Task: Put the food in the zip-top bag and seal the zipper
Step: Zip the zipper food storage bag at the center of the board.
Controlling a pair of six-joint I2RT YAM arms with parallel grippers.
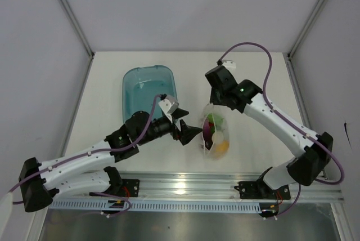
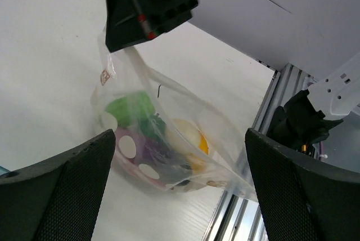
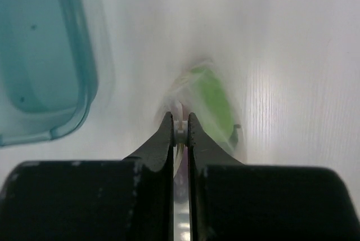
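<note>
A white table (image 1: 107, 100) with a faint wood grain fills the view, edged along its near side by a metal rail (image 1: 191, 184). On its far left part sits a teal plastic tub (image 1: 149, 86), open side up. To the right of the tub, apart from it, a clear dotted bag (image 1: 216, 134) of coloured toy food (image 1: 212, 125) stands upright, its bottom apparently resting on the tabletop.

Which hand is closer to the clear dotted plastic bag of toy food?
Right: right hand pinches the clear dotted bag's top edge; left hand hovers open beside it.
</note>
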